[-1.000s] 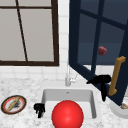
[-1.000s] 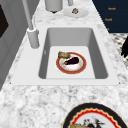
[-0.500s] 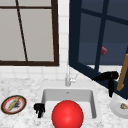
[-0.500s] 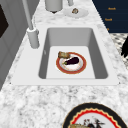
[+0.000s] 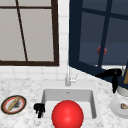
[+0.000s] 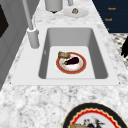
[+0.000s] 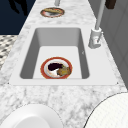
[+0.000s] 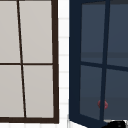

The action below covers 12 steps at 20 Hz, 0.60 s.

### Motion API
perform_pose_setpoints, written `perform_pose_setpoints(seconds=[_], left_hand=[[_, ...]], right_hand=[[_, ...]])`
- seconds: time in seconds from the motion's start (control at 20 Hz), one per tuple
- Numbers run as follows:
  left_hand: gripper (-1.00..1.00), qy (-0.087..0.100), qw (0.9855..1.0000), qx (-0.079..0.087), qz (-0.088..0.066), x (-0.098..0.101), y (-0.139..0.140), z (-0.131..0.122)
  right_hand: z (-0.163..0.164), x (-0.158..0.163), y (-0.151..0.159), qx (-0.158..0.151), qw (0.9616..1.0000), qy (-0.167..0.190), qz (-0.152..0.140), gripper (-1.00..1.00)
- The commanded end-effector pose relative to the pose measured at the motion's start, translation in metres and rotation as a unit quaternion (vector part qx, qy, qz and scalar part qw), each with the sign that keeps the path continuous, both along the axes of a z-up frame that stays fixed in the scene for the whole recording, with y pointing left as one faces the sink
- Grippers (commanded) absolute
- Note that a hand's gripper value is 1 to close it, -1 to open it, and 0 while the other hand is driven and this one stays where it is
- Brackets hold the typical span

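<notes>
- The dark-blue cabinet door (image 5: 100, 37) stands swung open above the counter's right end; the right hand (image 5: 111, 74) sits at its lower edge, fingers out straight (relaxed, gripping nothing).
- A steady flat push along that edge seems best, keeping off the white plate (image 5: 120, 107) below.
- The left hand (image 5: 39, 108) hangs curled by the sink (image 5: 68, 96).

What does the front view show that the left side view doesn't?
Front view alone: the red ball over the basin, the left hand at the sink's left edge, the right hand near the dark blue cabinet door. Left side view alone: the red-rimmed plate with food, in the basin. Both: the sink, the faucet, the marble counter.
</notes>
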<state>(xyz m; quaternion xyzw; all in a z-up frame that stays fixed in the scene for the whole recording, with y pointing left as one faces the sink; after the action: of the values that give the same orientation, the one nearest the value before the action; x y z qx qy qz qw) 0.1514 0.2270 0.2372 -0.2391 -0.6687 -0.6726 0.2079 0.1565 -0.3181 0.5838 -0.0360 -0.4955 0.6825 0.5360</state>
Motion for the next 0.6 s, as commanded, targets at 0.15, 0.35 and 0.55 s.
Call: perform_pose_setpoints(seconds=[0.15, 0.35, 0.55], left_hand=[[0.0, 0.0, 1.0, 0.0, 0.0, 0.0, 0.0, 0.0], [0.0, 0.0, 1.0, 0.0, 0.0, 0.0, 0.0, 0.0], [0.0, 0.0, 1.0, 0.0, 0.0, 0.0, 0.0, 0.0]], right_hand=[[-0.009, 0.047, -0.024, 0.008, 1.0, 0.004, 0.001, -1.0], [-0.003, 0.065, -0.043, 0.027, 0.9995, 0.006, 0.012, -1.0], [-0.003, 0.075, -0.066, 0.055, 0.9977, 0.022, 0.033, -1.0]])
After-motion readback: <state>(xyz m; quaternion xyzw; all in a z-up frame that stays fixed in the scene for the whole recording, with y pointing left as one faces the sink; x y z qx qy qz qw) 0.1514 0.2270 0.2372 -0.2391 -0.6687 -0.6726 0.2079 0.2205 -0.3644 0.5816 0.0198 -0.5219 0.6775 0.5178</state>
